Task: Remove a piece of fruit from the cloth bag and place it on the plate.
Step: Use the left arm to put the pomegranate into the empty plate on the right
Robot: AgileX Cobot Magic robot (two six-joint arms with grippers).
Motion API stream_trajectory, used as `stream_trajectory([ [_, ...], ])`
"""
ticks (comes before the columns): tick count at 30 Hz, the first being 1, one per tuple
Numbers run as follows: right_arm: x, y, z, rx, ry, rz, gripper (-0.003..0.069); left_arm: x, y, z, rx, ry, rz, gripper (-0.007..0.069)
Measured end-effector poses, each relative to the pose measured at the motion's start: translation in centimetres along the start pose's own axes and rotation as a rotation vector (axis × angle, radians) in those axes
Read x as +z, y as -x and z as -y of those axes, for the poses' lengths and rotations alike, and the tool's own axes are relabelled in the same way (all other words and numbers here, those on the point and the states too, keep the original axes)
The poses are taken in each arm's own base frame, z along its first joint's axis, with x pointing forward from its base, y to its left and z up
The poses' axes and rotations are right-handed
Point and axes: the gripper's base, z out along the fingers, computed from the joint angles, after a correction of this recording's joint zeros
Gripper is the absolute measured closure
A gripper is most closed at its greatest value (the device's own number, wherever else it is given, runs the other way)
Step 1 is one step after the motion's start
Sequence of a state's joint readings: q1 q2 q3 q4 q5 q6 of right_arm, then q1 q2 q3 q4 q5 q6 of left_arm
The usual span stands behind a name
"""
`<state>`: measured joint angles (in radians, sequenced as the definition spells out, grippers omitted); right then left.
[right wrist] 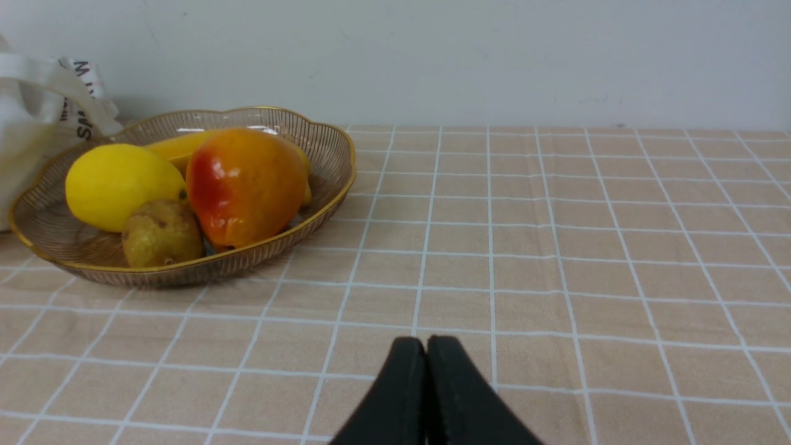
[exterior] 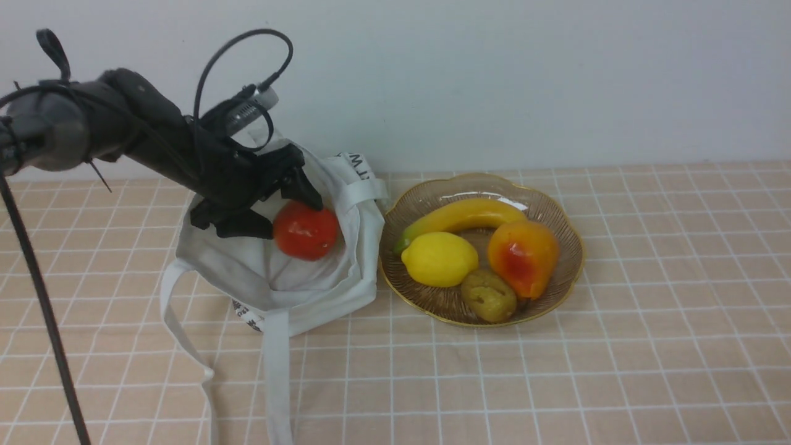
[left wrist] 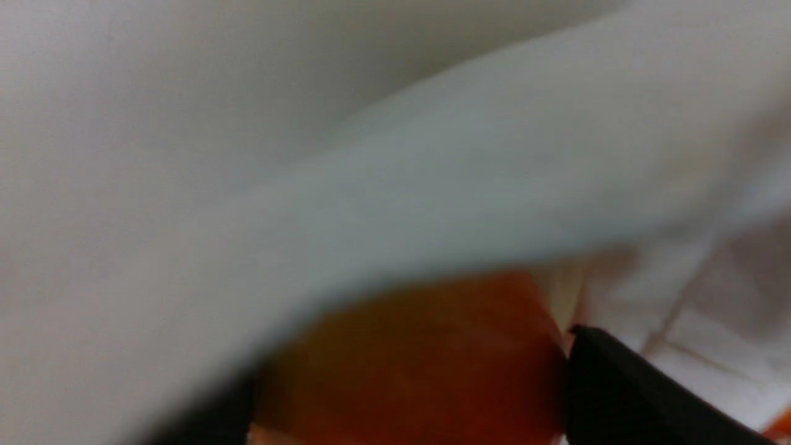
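**Left arm at the bag, right arm idle.** In the front view the left gripper (exterior: 295, 217) reaches into the open mouth of the cloth bag (exterior: 309, 290). Its two black fingers (exterior: 307, 188) are clamped on opposite sides of the red fruit (exterior: 306, 232), which sits inside the bag's opening. The left wrist view shows the fruit (left wrist: 420, 364) between dark fingers (left wrist: 624, 395). Blurred white fabric (left wrist: 309, 185) fills most of the rest of that view.

The bag's raised right wall and a folded strap (exterior: 364, 185) stand between the fruit and the plate (exterior: 571, 238). The bag's edge lies just beside the plate's left rim. Two long straps (exterior: 277, 377) trail toward the robot across the checked tablecloth (exterior: 618, 358).

The plate carries a banana (exterior: 463, 215), a lemon (exterior: 440, 258), an orange fruit with a red patch (exterior: 524, 256) and a small brown-green fruit (exterior: 489, 295). They are packed close together. Bare ribbed surface shows mainly along the front-left rim and the far edge.

To the plate's right, tablecloth runs to the picture's edge. In the right wrist view the right gripper (right wrist: 426, 343) hangs low over this cloth with its fingers pressed together, well apart from the plate (right wrist: 337, 185).
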<state>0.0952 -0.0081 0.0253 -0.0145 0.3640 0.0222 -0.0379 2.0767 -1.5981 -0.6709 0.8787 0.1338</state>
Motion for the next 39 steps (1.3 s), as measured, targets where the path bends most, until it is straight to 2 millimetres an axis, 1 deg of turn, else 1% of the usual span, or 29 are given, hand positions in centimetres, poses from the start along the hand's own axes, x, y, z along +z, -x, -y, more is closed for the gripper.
stream_trajectory([
  [2,0.0,0.0,0.0,0.000,0.000,0.000,0.0674,-1.8,-0.3,0.3,0.043,0.022,-0.023,0.0034],
  [3,0.0,0.0,0.0,0.000,0.000,0.000,0.0674,-3.2,-0.6,0.6,0.064,0.027,-0.042,0.0034],
  [4,0.0,0.0,0.0,0.000,0.000,0.000,0.0674,-3.8,-0.8,0.8,0.076,0.028,-0.063,0.0034],
  [5,0.0,0.0,0.0,0.000,0.000,0.000,0.0674,-4.9,-1.1,1.2,0.100,0.026,-0.075,0.0034],
  [6,0.0,0.0,0.0,0.000,0.000,0.000,0.0674,-5.7,-1.4,1.5,0.117,0.022,-0.091,0.0034],
  [7,0.0,0.0,0.0,0.000,0.000,0.000,0.0674,-6.1,-1.6,1.7,0.126,0.020,-0.093,0.0034],
  [8,0.0,0.0,0.0,0.000,0.000,0.000,0.0674,-7.5,-1.9,2.4,0.154,0.012,-0.086,0.0034],
  [9,0.0,0.0,0.0,0.000,0.000,0.000,0.0674,-8.5,-2.1,3.0,0.170,0.005,-0.070,0.0034],
  [10,0.0,0.0,0.0,0.000,0.000,0.000,0.0674,-9.6,-2.3,3.9,0.191,-0.009,-0.044,0.0034],
  [11,0.0,0.0,0.0,0.000,0.000,0.000,0.0674,-9.8,-2.4,4.1,0.194,-0.011,-0.040,0.0034],
  [12,0.0,0.0,0.0,0.000,0.000,0.000,0.0674,-10.6,-2.6,5.3,0.228,-0.025,-0.018,0.0034],
  [14,0.0,0.0,0.0,0.000,0.000,0.000,0.0674,-11.0,-2.9,6.9,0.286,-0.041,-0.001,0.0034],
  [15,0.0,0.0,0.0,0.000,0.000,0.000,0.0674,-10.7,-3.4,8.5,0.345,-0.057,-0.004,0.0034],
  [16,0.0,0.0,0.0,0.000,0.000,0.000,0.0674,-10.4,-3.7,9.1,0.370,-0.064,-0.006,0.0034],
  [17,0.0,0.0,0.0,0.000,0.000,0.000,0.0674,-9.7,-4.2,10.2,0.408,-0.071,-0.016,0.0034],
  [18,0.0,0.0,0.0,0.000,0.000,0.000,0.0674,-8.7,-4.8,11.4,0.449,-0.080,-0.025,0.0034],
  [20,0.0,0.0,0.0,0.000,0.000,0.000,0.0674,-6.8,-5.8,13.1,0.501,-0.090,-0.029,0.0034],
  [21,0.0,0.0,0.0,0.000,0.000,0.000,0.0674,-5.1,-6.3,14.3,0.530,-0.097,-0.008,0.0034],
  [22,0.0,0.0,0.0,0.000,0.000,0.000,0.0674,-5.1,-6.3,14.3,0.530,-0.097,-0.008,0.0034],
  [23,0.0,0.0,0.0,0.000,0.000,0.000,0.0674,-2.9,-6.7,15.8,0.559,-0.110,0.039,0.0034],
  [25,0.0,0.0,0.0,0.000,0.000,0.000,0.0674,-1.3,-7.1,16.8,0.581,-0.119,0.063,0.0034],
  [26,0.0,0.0,0.0,0.000,0.000,0.000,0.0674,0.0,-7.4,17.5,0.598,-0.124,0.074,0.0034],
  [29,0.0,0.0,0.0,0.000,0.000,0.000,0.0674,2.5,-7.8,18.6,0.628,-0.126,0.117,0.0034],
  [32,0.0,0.0,0.0,0.000,0.000,0.000,0.0674,4.3,-7.6,19.2,0.661,-0.112,0.173,0.0034],
  [33,0.0,0.0,0.0,0.000,0.000,0.000,0.0674,4.3,-7.6,19.2,0.661,-0.112,0.173,0.0034],
  [34,0.0,0.0,0.0,0.000,0.000,0.000,0.0674,5.2,-7.3,19.1,0.669,-0.103,0.196,0.0034],
  [39,0.0,0.0,0.0,0.000,0.000,0.000,0.0674,6.8,-6.8,18.6,0.663,-0.088,0.227,0.0034],
])
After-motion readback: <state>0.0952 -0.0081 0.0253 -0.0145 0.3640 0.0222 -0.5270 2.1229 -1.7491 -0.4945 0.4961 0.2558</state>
